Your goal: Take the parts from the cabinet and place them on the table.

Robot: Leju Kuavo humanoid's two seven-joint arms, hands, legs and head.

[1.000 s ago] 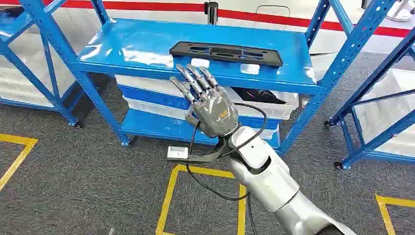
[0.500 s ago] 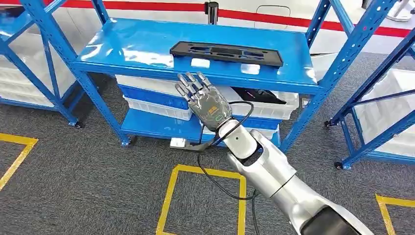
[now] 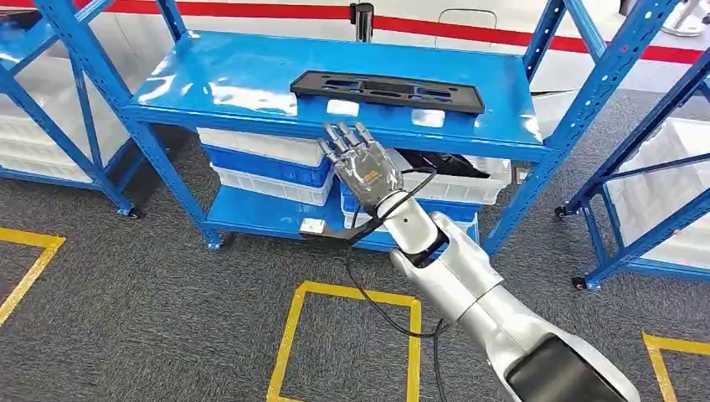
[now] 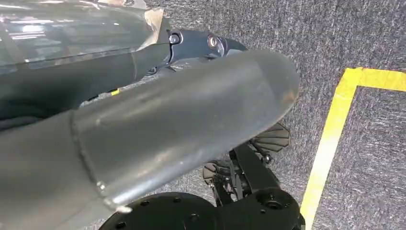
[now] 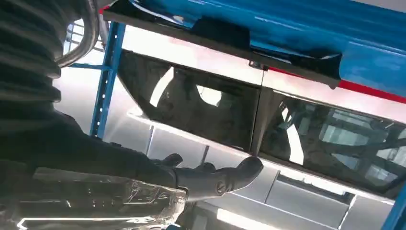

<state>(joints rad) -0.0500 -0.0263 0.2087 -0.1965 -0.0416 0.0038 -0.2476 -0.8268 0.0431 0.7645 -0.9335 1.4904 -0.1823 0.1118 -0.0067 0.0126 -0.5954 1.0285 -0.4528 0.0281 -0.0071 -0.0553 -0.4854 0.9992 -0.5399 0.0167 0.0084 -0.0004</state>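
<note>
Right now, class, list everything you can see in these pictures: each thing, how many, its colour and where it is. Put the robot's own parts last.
black part: one, black, flat on the top shelf.
shelf rack: one in front, blue; further blue racks at either side.
bins: several, white and blue, stacked under the top shelf.
floor markings: yellow lines on grey carpet.
red stripe: one, along the far wall.
right hand: one, grey, raised at the shelf's front edge, fingers spread, holding nothing.
right arm: one, silver, black cable alongside.
</note>
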